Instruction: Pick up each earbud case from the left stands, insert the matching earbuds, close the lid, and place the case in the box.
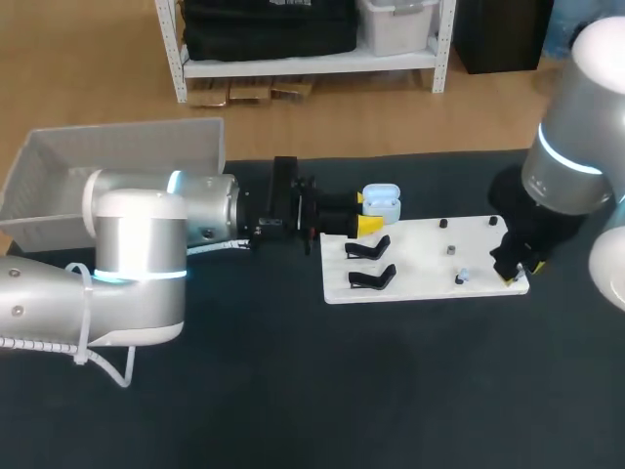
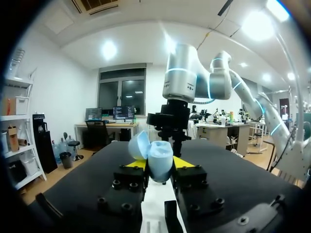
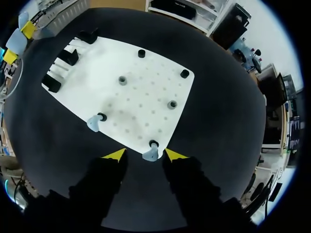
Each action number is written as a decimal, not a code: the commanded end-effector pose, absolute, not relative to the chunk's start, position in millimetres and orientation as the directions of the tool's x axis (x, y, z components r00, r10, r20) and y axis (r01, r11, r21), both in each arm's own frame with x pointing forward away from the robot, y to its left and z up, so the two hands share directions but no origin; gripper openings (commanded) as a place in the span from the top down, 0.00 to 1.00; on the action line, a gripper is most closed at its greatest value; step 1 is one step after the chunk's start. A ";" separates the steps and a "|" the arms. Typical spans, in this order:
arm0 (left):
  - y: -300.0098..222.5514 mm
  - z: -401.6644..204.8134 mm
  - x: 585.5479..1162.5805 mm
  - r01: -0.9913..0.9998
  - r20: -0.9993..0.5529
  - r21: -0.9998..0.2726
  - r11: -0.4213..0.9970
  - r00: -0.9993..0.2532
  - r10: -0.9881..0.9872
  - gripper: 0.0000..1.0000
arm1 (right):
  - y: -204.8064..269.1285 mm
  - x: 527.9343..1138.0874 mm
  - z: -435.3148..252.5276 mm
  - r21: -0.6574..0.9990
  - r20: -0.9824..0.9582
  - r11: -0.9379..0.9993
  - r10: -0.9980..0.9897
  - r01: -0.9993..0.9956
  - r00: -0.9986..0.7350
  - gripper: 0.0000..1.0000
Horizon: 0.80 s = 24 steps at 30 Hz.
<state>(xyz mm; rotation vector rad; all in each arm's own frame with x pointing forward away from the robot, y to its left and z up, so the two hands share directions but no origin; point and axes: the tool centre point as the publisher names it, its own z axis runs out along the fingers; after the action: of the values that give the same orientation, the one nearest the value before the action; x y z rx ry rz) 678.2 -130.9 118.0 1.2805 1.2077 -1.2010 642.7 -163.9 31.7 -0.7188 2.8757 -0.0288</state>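
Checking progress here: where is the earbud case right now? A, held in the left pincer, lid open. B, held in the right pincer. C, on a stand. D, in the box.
A: the left pincer clamps the case between its yellow tips, lid raised.

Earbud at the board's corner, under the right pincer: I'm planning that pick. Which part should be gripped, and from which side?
Probably its rounded pale-blue body, from straight above. The earbud sits at a small black peg at the white board's corner, with bare space on both sides, and the open right pincer hangs over it with one yellow tip on each flank.
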 end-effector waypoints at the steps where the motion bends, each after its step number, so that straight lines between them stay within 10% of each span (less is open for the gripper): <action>1: -130.6 117.1 676.2 0.999 -0.999 0.024 -0.032 0.025 0.040 1.00 | -164.4 644.4 28.0 -0.074 -0.172 0.887 -0.462 -0.456 -0.870 0.55; 24: -130.6 117.1 676.2 0.999 -0.999 0.024 -0.032 0.025 0.040 1.00 | -172.0 645.2 21.3 -0.106 -0.177 0.894 -0.448 -0.436 -0.876 0.73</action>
<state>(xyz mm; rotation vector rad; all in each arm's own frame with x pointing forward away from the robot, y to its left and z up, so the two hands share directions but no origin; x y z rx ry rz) 678.2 -130.9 118.0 1.2805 1.2077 -1.2010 648.0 -171.8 22.6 -0.6831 2.8732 -0.0849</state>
